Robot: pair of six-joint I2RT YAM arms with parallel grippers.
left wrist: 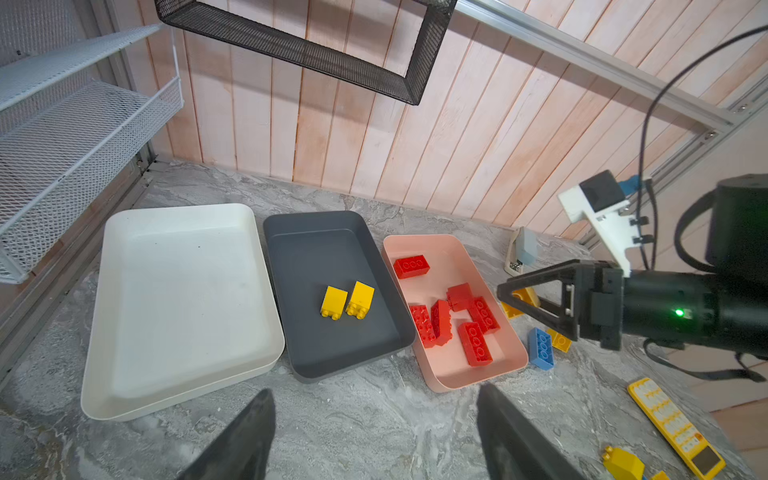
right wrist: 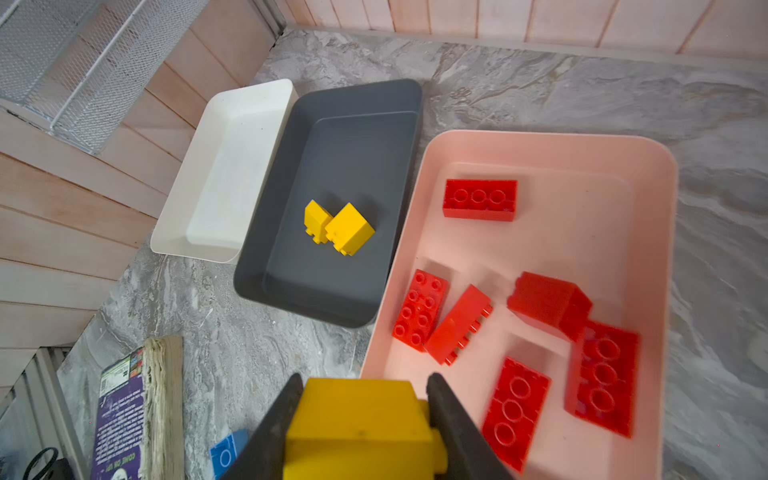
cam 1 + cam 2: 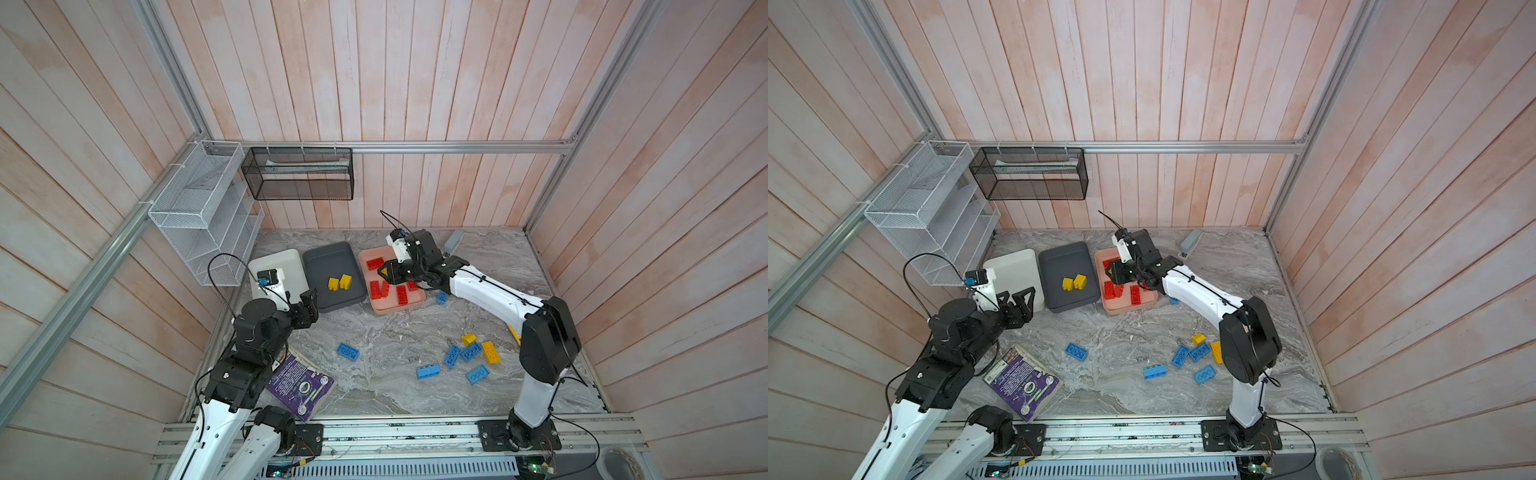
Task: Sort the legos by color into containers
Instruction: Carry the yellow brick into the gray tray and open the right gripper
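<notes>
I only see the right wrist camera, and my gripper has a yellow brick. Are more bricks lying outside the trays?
Observer: Yes. Several blue bricks lie loose on the table, away from the trays.
Operator: Is anyone else grabbing them?
Observer: No. The left gripper hangs open and empty near the white tray.
Operator: Is everything yellow a brick?
Observer: No. A yellow calculator lies flat on the table too.

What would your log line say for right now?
right gripper: gripping yellow brick near pink tray | left gripper: open, empty | grey tray: two yellow bricks
</notes>
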